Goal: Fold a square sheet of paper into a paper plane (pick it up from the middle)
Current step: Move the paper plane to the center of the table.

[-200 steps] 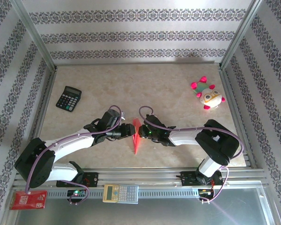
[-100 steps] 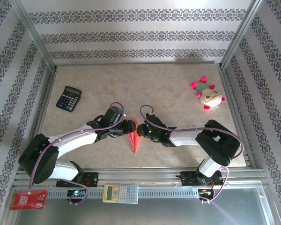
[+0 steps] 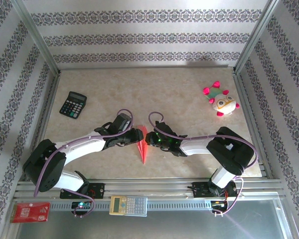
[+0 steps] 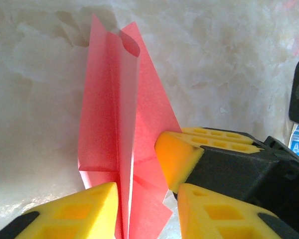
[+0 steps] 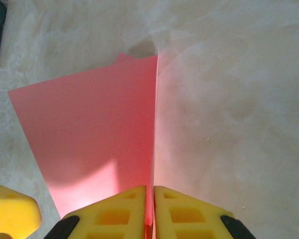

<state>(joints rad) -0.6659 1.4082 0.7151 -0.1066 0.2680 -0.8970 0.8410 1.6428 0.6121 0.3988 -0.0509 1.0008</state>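
The salmon-pink paper, folded into a narrow pointed paper plane (image 3: pixel 143 149), lies at the table's middle with its tip toward the near edge. My right gripper (image 3: pixel 149 140) is shut on its upright centre crease. In the right wrist view, the right gripper (image 5: pixel 153 191) pinches the thin edge and one wing (image 5: pixel 89 129) spreads flat to the left. My left gripper (image 3: pixel 137 135) is open at the paper's left side. In the left wrist view, the left gripper (image 4: pixel 147 199) straddles the folded paper (image 4: pixel 114 99), which runs close to its left finger (image 4: pixel 74 214). The right gripper's pads (image 4: pixel 182 154) press on the paper.
A black calculator (image 3: pixel 73 104) sits at the back left. A pink-and-white plush toy (image 3: pixel 220 99) lies at the back right. On the front rail rest a grey calculator (image 3: pixel 128 204) and a small red card (image 3: pixel 30 211). Patterned walls and metal posts enclose the table.
My left gripper has moved down and slightly away from me, closing in on the paper's upper part. The right gripper and the paper have barely moved.
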